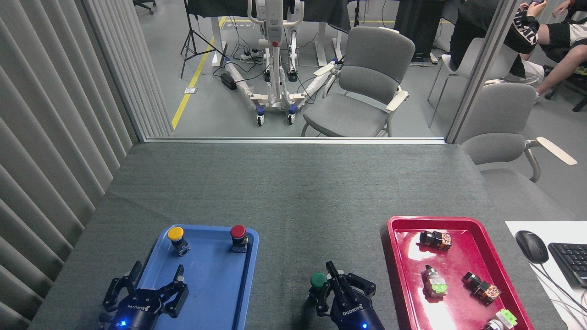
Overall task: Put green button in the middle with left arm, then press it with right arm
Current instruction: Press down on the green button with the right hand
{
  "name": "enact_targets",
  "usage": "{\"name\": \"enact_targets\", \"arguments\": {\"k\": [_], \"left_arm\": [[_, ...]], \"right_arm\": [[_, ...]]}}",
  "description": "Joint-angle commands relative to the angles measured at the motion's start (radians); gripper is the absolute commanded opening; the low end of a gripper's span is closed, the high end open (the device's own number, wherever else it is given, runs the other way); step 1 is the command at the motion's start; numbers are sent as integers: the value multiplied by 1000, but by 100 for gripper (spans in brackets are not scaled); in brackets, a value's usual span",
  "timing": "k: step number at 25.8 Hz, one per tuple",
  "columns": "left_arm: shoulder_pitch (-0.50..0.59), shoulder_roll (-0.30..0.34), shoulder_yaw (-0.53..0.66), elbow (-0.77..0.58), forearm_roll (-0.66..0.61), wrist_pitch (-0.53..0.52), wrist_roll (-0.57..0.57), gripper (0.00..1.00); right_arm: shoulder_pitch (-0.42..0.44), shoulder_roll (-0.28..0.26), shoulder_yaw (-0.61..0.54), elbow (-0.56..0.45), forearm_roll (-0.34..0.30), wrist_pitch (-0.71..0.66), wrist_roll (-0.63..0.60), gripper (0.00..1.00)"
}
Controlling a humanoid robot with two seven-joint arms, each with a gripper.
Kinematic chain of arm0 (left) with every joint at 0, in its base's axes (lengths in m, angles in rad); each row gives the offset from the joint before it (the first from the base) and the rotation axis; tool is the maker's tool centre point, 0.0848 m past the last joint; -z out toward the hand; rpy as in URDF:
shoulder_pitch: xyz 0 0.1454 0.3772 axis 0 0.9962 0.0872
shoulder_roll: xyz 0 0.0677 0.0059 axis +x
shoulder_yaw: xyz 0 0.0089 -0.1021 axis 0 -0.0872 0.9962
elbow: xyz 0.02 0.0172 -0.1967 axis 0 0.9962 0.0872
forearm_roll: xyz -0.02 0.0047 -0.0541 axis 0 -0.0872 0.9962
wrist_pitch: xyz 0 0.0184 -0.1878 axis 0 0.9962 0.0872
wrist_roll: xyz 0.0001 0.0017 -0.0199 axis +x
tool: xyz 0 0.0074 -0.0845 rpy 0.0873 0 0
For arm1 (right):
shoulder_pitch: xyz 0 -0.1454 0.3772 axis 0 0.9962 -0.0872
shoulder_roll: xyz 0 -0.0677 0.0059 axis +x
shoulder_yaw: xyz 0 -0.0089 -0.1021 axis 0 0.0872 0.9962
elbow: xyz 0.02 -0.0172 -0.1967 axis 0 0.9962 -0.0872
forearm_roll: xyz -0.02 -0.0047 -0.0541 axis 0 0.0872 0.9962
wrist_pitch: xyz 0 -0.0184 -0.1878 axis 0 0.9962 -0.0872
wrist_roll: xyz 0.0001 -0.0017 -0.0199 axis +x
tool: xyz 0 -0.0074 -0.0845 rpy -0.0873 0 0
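The green button [318, 279] stands upright on the bare grey middle [293, 220] of the table cover, between the two trays. My right gripper [341, 283] is close against the button's right side, with one finger [330, 270] reaching up just beside the cap. Its fingers are drawn close together, and whether they are open or shut does not show. My left gripper [153, 282] hovers open over the near left part of the blue tray [215, 293], holding nothing.
A yellow button [175, 234] and a red button [237, 232] stand at the far end of the blue tray. The red tray [394, 256] on the right holds several small parts. A mouse [531, 245] and keyboard [571, 261] lie at the far right.
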Motion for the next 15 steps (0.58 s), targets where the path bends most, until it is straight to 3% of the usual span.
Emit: {"name": "enact_targets", "arguments": {"k": [1, 5, 15], "left_arm": [[9, -2, 1, -3, 6, -2, 1, 100], [35, -5, 3, -19, 20, -5, 1, 100], [37, -8, 4, -26, 22, -4, 3, 100]], "right_arm": [[-21, 4, 3, 62, 28, 1, 1, 0], [-33, 8, 4, 114, 38, -2, -2, 0], [-31, 8, 23, 139, 27, -7, -2, 0]]}}
